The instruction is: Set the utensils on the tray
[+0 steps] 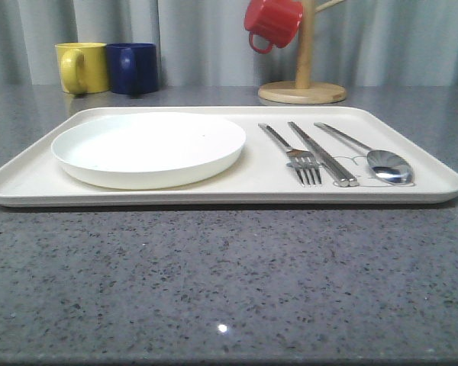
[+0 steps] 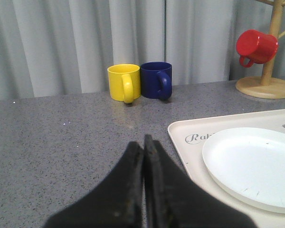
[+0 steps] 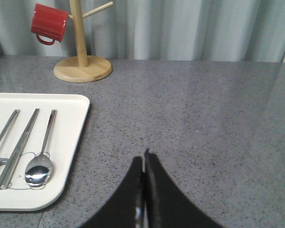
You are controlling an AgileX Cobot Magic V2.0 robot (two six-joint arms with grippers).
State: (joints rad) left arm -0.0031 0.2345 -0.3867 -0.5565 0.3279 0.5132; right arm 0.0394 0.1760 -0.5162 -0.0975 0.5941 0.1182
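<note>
Grey speckled countertop [image 1: 229, 282] with pale curtains behind — you're looking at what reads as a finished job. Fork [image 1: 294, 152], chopsticks [image 1: 320, 152] and spoon [image 1: 366, 149] all lie on the tray [image 1: 30, 183], side by side on its right half, handles pointing away from the robot, business ends toward it. Fork is nearest the plate [image 1: 149, 149], chopsticks in the middle, spoon outermost, its bowl over a faint grey printed outline on the tray. White plate fills the left half, apart from the fork. Nothing of the utensil set lies on the bare counter, so you have nothing left to place as far as these views go.

Left gripper [image 2: 143, 142] hangs over the counter just beside the tray's left near corner, fingers pressed together, holding nothing. Right gripper [image 3: 143, 159] is over bare counter to the right of the tray, fingers likewise together and empty. Both are off the tray.

Utensils: slim, shiny silver metal. Fork has four tines, chopsticks are straight and lie close together as a pair, and their near tips probably touch, but the view is too small to be sure. Spoon bowl is oval and mirror-bright. Tray is cream, flat, low rim, rounded corners, script print partly hidden by the plate.

Yellow mug [image 1: 82, 67] and blue mug [image 1: 133, 69] sit behind the tray on the left; red mug [image 1: 271, 23] hangs on the wooden mug stand [image 1: 301, 91] — leave those alone.
</note>
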